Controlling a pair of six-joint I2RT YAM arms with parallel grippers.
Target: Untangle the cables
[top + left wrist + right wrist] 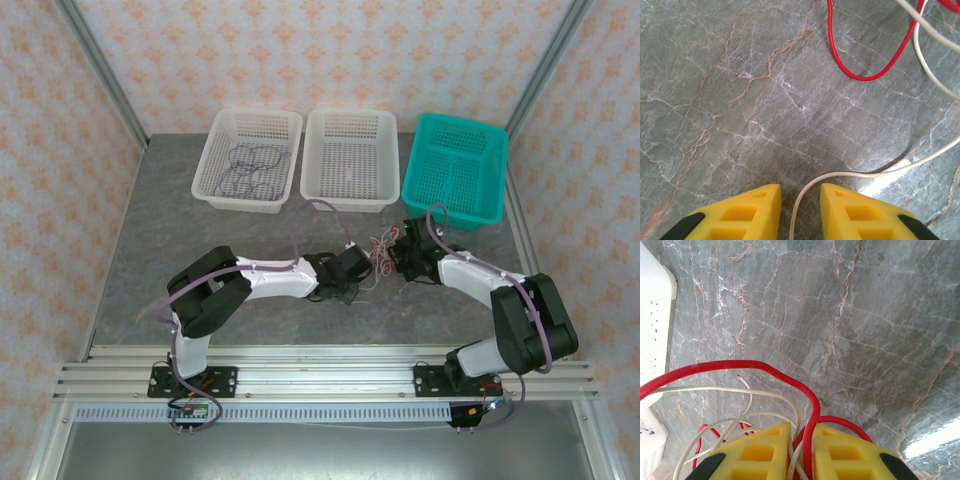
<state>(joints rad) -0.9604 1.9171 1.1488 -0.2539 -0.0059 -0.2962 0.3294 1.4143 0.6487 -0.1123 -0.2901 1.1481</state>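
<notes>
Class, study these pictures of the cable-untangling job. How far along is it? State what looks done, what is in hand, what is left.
Done: dark cables lie in the left white basket. In hand: the right gripper pinches a red cable among white ones; a white cable runs through the open left gripper. Left: the red-and-white knot between the arms is not yet pulled apart.

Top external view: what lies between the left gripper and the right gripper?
In the top view, a small tangle of thin red and white cables lies on the table between the left gripper and the right gripper.
</notes>
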